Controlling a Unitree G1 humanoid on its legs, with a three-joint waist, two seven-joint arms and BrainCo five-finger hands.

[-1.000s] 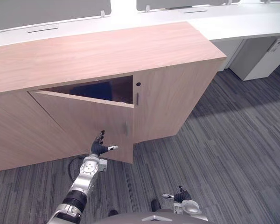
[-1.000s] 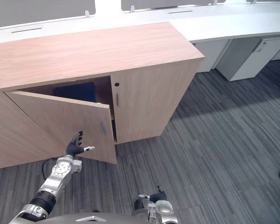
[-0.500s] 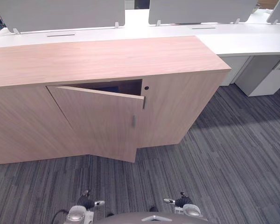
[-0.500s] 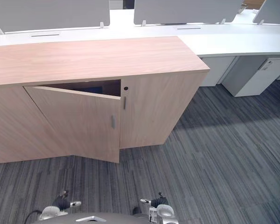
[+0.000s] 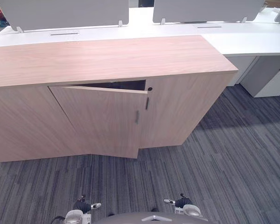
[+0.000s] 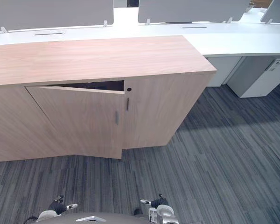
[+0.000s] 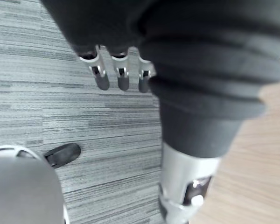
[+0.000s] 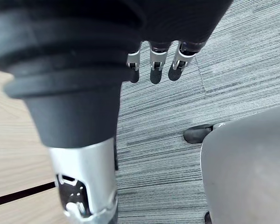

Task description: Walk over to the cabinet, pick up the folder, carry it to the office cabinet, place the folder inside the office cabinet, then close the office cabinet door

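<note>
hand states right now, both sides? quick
Left hand: open, fingers relaxed, holding nothing.
Right hand: open, fingers relaxed, holding nothing.

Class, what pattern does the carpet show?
Fine grey stripes, darker and lighter, on the carpet; it shows best in the left eye view.

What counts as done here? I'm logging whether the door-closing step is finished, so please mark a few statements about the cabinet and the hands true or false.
1. The office cabinet door is fully shut. False: it stands ajar, with a dark gap along its top edge.
2. Neither hand touches the door. True: the left hand and the right hand hang low, apart from it.
3. The right hand holds a folder. False: its fingers are straight and hold nothing.
4. The office cabinet stands on grey striped carpet. True.
</note>
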